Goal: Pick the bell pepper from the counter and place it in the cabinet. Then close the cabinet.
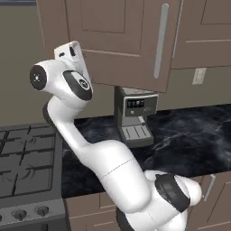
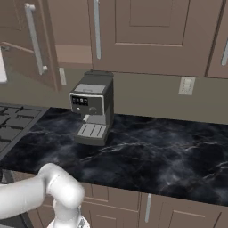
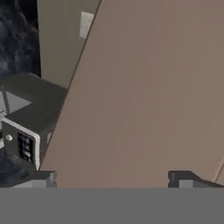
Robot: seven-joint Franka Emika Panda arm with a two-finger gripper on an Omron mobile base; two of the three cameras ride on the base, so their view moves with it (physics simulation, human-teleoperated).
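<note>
Pincer (image 3: pixel 111 180) spread wide, holding nothing; two dark tips sit far apart at the bottom of the hand view, with plain brown door panel between them. Whether a tip touches the panel, can't tell. In the left base view the arm is raised, hand up against the outer side of the open cabinet door (image 1: pixel 131 40), which swings out over the coffee machine (image 1: pixel 135 115). Judged: the coming move turns on this: the door face lies straight ahead of the pincer, close, so a push along the pincer's line would swing it shut toward the cabinet (image 2: pixel 147 35). The door's long silver handle (image 1: pixel 160 40) runs vertical on the outer face, away from the hand.

Bell pepper: not on the counter (image 2: pixel 169 151), which carries the coffee machine alone; likely already inside the cabinet, but the interior is hidden, so can't confirm. Judged step: closing the door. Stove top (image 1: pixel 22 158) sits left of the counter, well apart from the action.
</note>
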